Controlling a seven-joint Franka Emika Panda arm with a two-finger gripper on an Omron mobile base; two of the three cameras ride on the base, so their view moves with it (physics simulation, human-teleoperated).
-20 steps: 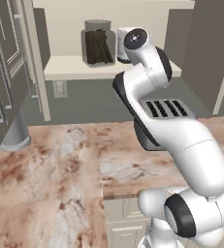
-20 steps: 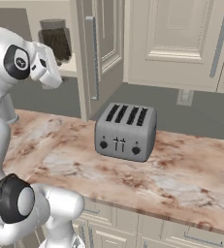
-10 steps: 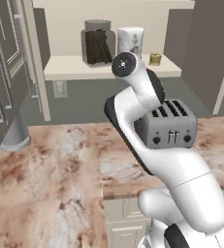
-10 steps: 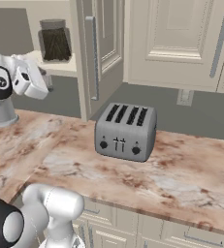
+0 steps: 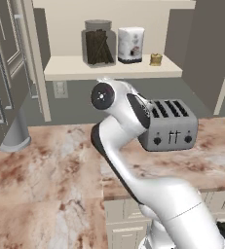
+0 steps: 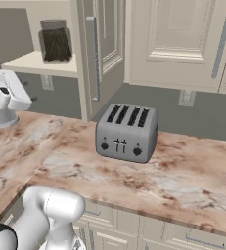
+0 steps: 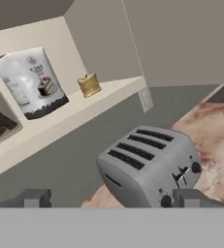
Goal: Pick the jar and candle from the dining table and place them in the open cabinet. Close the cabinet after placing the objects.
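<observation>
Cream cabinet doors are standing open above the counter, and on its pale shelf the jar of dark sticks is sitting at the left, with a white printed bag just beside it and the small yellow candle a little apart at the right end. From the right base view the jar is showing on the same shelf behind the open door with its long bar handle. The hand view is catching the bag and the candle side by side on the shelf, tilted by the roll of the hand, with a dark corner of the jar barely peeking in at the left edge. Down below, a grey four-slot toaster is resting on the reddish-brown marbled top of the counter, well under the shelf and touching nothing else. The white arm is bending up over the counter, its elbow crossing in front of the toaster in the left base view. The gripper is hanging in the air, pointing toward the toaster and shelf, its two dark fingertips standing wide apart with nothing between them. A grey rounded vessel is standing on the counter at the far left, near the tall dark cabinet.
</observation>
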